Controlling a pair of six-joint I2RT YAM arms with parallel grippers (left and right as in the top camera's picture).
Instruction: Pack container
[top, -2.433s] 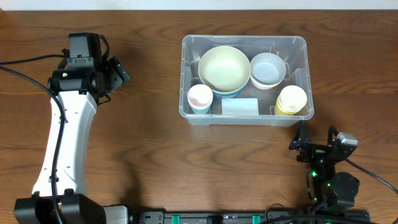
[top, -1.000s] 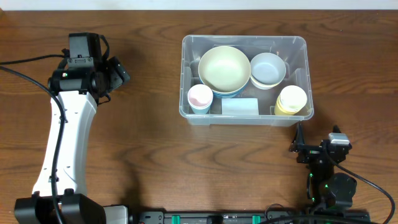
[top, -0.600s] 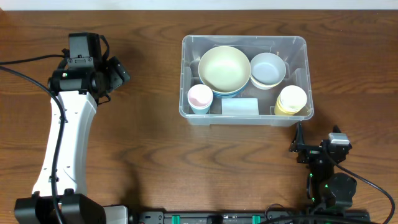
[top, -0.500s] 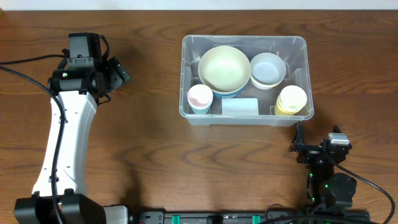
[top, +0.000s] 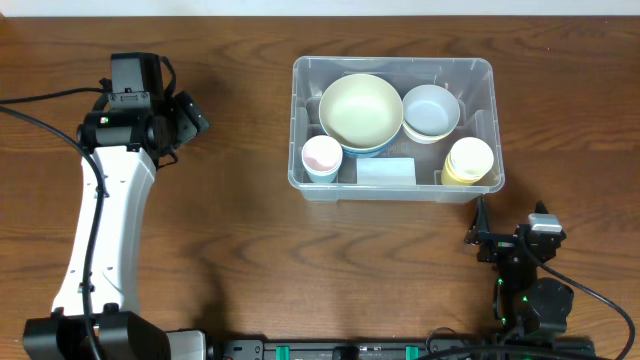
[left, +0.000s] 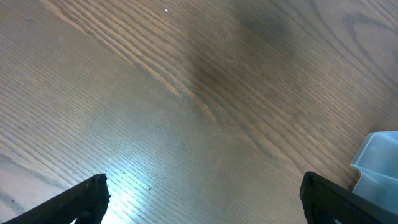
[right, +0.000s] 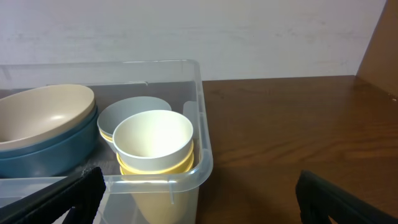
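Container loaded; both hands standing clear.
The container (top: 390, 62) sits on the surface (top: 250, 250) toward 1 o'clock, holding bowls (top: 361, 110), cups (top: 469, 160) and a flat pale box (top: 386, 172). The left hand (top: 190, 117), at 10 o'clock, has its fingers spread wide and holds nothing. The right hand (top: 480, 235), at 3 o'clock near the container's corner, is likewise apart.

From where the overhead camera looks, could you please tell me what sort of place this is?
Probably an indoor robot workbench, perhaps a lab. A wood-grain table has a left arm and a right arm at it, a clear container holds bowls and cups, and a plain white wall stands behind.
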